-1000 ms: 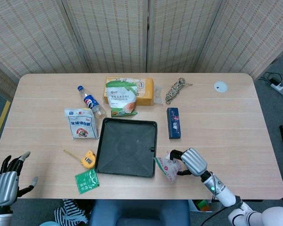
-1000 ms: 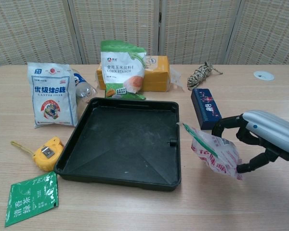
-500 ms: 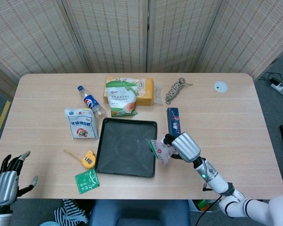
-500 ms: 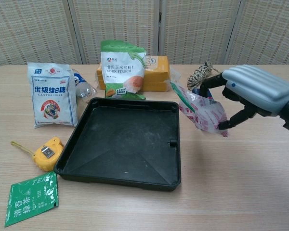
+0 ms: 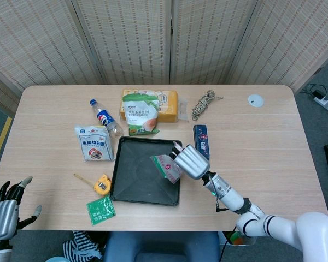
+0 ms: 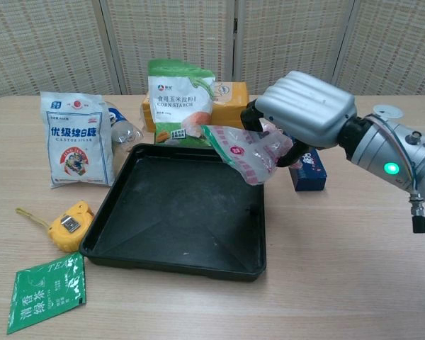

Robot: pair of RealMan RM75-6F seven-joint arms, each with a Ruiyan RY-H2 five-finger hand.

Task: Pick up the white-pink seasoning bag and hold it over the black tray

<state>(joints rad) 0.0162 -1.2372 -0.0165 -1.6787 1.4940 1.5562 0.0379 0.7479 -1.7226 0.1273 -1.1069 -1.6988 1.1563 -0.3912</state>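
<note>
**Seasoning bag held above tray: item record**

While lifted off the worktop (image 5: pixel 273 147), the white-pink seasoning bag (image 6: pixel 245 150) is gripped at its right end by the closed fingers (image 6: pixel 255 113) of the right hand (image 5: pixel 191 161). It hangs tilted over the right part of the black tray (image 6: pixel 163 212), so the placement asked for is not yet met. The right forearm is extended from the near right, knuckles up. The left hand (image 5: pixel 4 213) is kept at the near left edge, holding nothing, fingers apart. A blue box (image 5: pixel 201 141) lies just right of the tray.
</note>
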